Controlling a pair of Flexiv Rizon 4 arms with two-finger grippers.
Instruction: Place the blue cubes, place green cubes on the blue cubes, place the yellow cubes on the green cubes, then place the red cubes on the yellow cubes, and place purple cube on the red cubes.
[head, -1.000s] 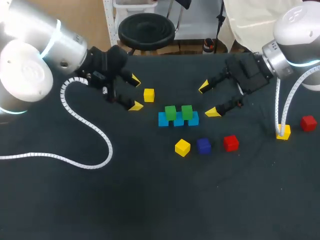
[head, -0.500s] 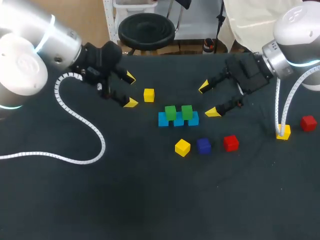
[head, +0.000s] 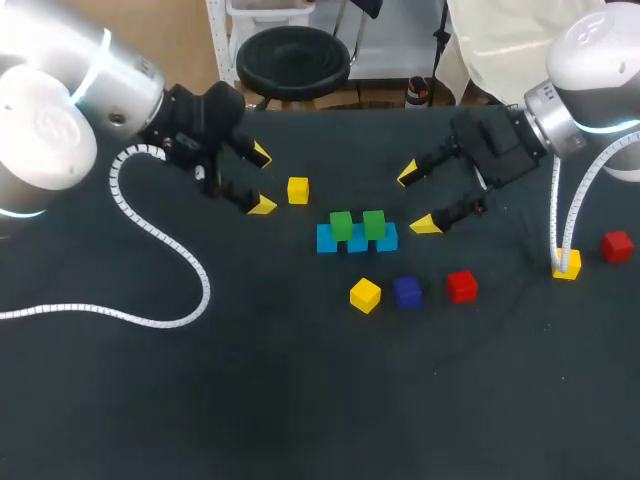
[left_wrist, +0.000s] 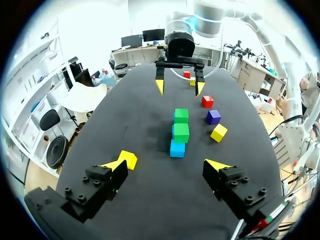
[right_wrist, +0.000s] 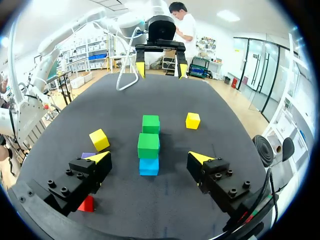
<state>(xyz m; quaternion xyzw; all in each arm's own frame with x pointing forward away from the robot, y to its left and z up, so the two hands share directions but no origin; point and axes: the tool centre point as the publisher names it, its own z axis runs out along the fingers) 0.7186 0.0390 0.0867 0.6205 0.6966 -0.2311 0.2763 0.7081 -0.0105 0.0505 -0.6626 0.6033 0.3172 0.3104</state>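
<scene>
- The left tool (head: 262, 180) hangs wide open and empty over the dark worktop (head: 300, 400), with a yellow cube (head: 298, 190) just beside it.
- The right tool (head: 417, 200), also wide open and empty, faces it across the blue cubes (head: 327, 240).
- Two green cubes (head: 341, 225) sit on the blue row.
- In front of the row lie a second yellow cube (head: 365, 295), a purple cube (head: 407, 291) and a red cube (head: 461, 286).

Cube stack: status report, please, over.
Left gripper open, right gripper open, both empty. Two green cubes on blue cubes; yellow cubes loose. Nothing blocking.

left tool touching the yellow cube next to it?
Apart. Head view shows a clear gap between the left tool and the yellow cube.
</scene>
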